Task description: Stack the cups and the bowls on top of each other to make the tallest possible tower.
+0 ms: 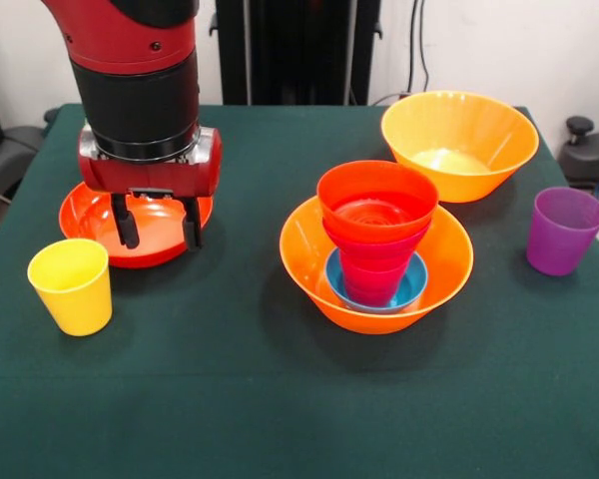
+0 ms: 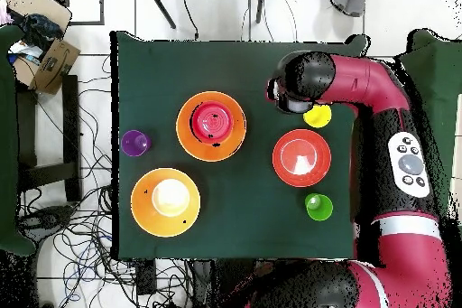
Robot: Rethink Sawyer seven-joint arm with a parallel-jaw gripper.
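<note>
The tower stands in a large orange bowl (image 1: pixel 309 261) (image 2: pixel 188 133): a blue bowl (image 1: pixel 411 289), crimson and magenta pieces (image 1: pixel 374 274) nested upward, and a small red-orange bowl (image 1: pixel 376 200) on top. My gripper (image 1: pixel 158 222) is open and empty, and its black fingers (image 1: pixel 125 222) hang in front of the wide shallow red-orange bowl (image 1: pixel 85 215) (image 2: pixel 301 157). From overhead my wrist (image 2: pixel 293 88) hides the fingers and partly covers the yellow cup (image 2: pixel 317 116) (image 1: pixel 72 285). The purple cup (image 1: pixel 564 230) (image 2: pixel 135 143) stands alone. The green cup (image 2: pixel 318 206) shows only in the overhead view.
A second large orange bowl (image 1: pixel 459 143) (image 2: pixel 166 201) sits upright and empty behind the tower. The dark green tablecloth (image 1: pixel 230 399) covers the table. Cables and a cardboard box (image 2: pixel 54 60) lie on the floor beside the table.
</note>
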